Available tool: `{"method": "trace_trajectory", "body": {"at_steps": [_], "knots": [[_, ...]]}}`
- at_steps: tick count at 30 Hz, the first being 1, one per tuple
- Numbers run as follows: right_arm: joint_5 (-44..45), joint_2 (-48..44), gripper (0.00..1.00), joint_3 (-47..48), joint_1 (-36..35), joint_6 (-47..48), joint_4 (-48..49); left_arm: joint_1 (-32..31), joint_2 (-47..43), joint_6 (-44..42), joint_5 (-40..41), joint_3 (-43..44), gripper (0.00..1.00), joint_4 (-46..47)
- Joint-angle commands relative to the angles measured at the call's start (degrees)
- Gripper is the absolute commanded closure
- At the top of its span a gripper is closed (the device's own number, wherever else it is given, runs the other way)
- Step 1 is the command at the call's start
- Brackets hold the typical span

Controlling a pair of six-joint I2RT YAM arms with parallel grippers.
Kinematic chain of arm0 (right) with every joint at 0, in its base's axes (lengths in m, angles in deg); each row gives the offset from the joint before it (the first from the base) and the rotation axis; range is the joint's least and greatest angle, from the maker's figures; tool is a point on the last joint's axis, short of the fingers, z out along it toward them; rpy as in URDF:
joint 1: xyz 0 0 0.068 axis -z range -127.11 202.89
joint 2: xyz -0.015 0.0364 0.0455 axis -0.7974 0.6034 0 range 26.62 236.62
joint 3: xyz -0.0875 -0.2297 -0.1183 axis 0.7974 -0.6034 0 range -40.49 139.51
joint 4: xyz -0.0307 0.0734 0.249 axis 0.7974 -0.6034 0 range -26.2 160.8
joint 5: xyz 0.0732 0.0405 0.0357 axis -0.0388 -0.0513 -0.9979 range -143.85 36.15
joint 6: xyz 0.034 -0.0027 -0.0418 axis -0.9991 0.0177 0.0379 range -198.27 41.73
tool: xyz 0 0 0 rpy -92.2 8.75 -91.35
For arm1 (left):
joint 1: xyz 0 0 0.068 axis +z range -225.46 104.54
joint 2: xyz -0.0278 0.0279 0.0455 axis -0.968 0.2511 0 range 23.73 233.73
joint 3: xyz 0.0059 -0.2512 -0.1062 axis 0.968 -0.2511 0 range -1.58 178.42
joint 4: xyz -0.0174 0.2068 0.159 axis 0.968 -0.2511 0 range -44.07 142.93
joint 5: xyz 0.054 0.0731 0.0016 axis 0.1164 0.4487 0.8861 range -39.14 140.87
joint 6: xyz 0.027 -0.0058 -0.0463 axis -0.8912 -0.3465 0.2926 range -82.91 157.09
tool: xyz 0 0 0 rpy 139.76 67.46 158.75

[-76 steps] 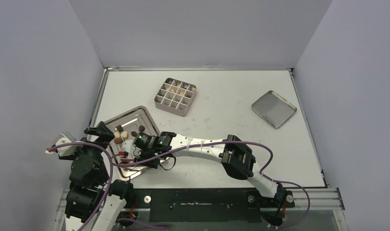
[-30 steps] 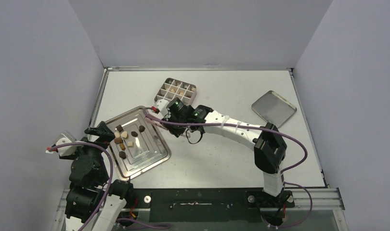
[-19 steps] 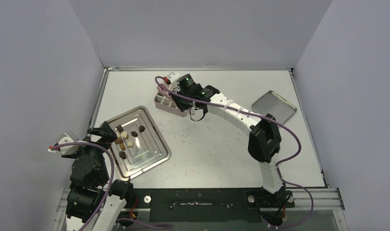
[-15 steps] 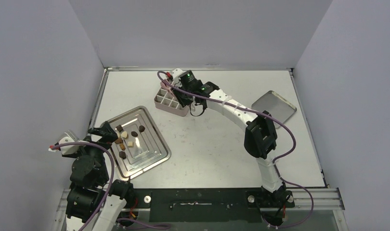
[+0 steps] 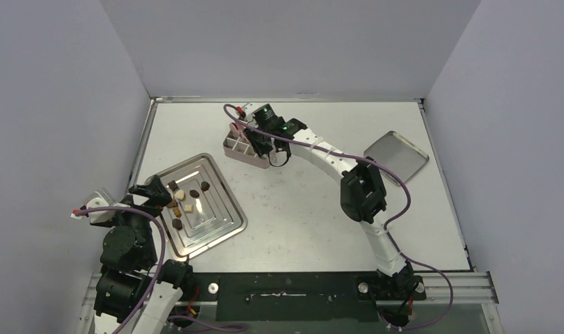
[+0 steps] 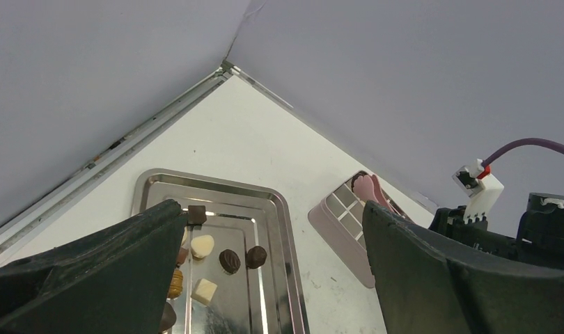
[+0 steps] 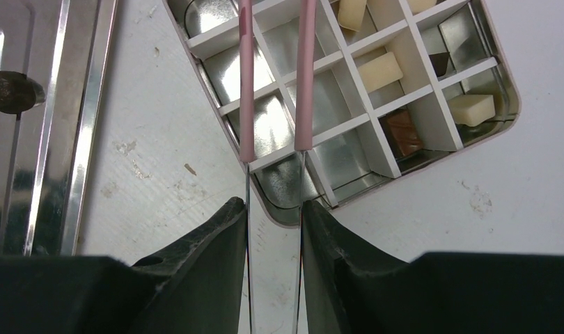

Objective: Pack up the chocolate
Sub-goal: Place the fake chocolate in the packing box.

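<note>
Your right jaws are arriving over the tin (image 7: 223,73) from the tray (image 5: 216,223), gripping tweezers (image 7: 303,83); your left jaws are gaping beside the tray. Chocolate (image 5: 194,193) is lying there and in some cells. You're likely delivering: next, aim the tips into an empty cell.

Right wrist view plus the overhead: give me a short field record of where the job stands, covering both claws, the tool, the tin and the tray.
right claw: shut on pink tongs, which reach out over the gridded tin
tong tips: outside the wrist view; whether they carry anything cannot be told
gridded tin: some cells hold chocolate, cream and brown; cells under the tongs are empty
left claw: open, holding nothing, at the tray's left edge
tray: several more pieces of chocolate lie on it
tin lid: off, lying apart at the table's right side
</note>
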Motion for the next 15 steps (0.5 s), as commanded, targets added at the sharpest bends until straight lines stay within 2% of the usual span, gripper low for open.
{"method": "trace_trajectory", "body": {"at_steps": [1,15], "knots": [[-0.8,1.0,0.74,3.3,-0.2,-1.6,1.2,-0.5,-0.3,-1.0,-0.4,0.3,0.03,2.7],[0.1,-0.6,0.62,4.4,-0.8,-0.4,-0.9,-0.3,-0.7,-1.2,0.7,0.3,0.03,2.5]]}}
